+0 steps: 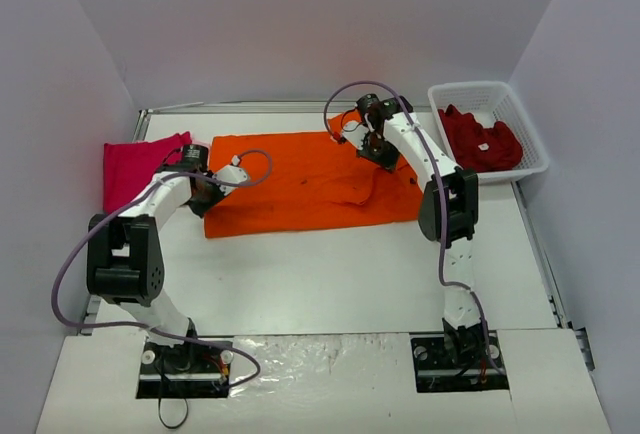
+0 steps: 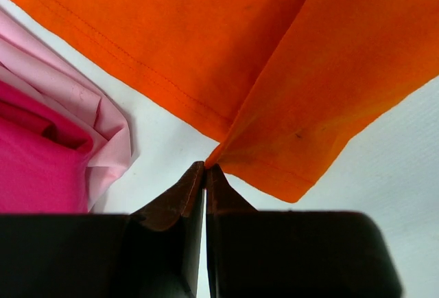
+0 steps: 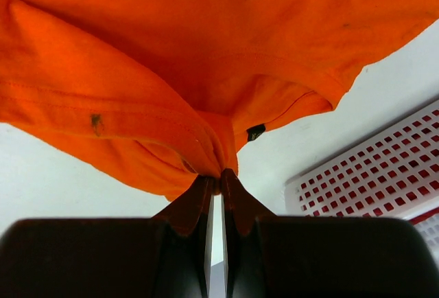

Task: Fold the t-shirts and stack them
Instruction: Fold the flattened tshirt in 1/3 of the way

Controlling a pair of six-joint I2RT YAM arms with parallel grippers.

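The orange t-shirt (image 1: 310, 179) lies spread across the middle of the bench (image 1: 330, 274). The left hand (image 2: 206, 169) is clamped on a pinched fold at the shirt's left edge. The right hand (image 3: 219, 174) is clamped on bunched cloth at its far-right edge. The magenta t-shirt (image 1: 135, 169) and pale pink t-shirt (image 2: 103, 119) lie together just left of the left hand. Dark red t-shirts (image 1: 482, 139) sit in the basket (image 1: 480, 97), to the right of the right hand.

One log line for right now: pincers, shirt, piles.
left pincer: shut on orange t-shirt left edge | right pincer: shut on its far-right edge | magenta t-shirt: table's left | dark red t-shirts: in basket
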